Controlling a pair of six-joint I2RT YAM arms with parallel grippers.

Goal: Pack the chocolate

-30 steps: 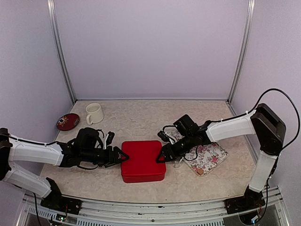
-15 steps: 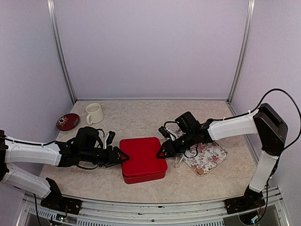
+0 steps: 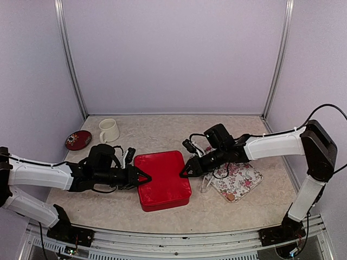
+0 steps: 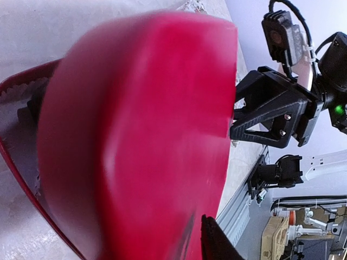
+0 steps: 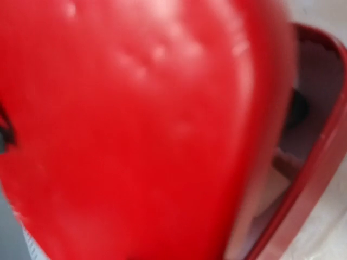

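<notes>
A red box lid [image 3: 161, 176] is held tilted above its red base [image 3: 165, 203] at the table's middle. My left gripper [image 3: 142, 177] pinches the lid's left edge and my right gripper [image 3: 186, 172] pinches its right edge. The lid [image 4: 141, 135] fills the left wrist view, with the base rim [image 4: 13, 130] at the left and one of my fingertips [image 4: 216, 244] at the bottom. In the right wrist view the lid [image 5: 135, 124] hides my fingers. Beside it a dark chocolate [image 5: 297, 108] lies on white liner inside the base rim [image 5: 321, 146]. One tan chocolate [image 3: 231, 198] lies on the floral tray [image 3: 241, 181].
A cream mug [image 3: 108, 130] and a small dark red dish [image 3: 78, 140] stand at the back left. A small clear object [image 3: 205, 187] sits between the box and the floral tray. The table's front edge runs just below the box.
Both grippers have risen and moved slightly back with the lid between them. The lid has come up off the base and now sits tilted above it.
</notes>
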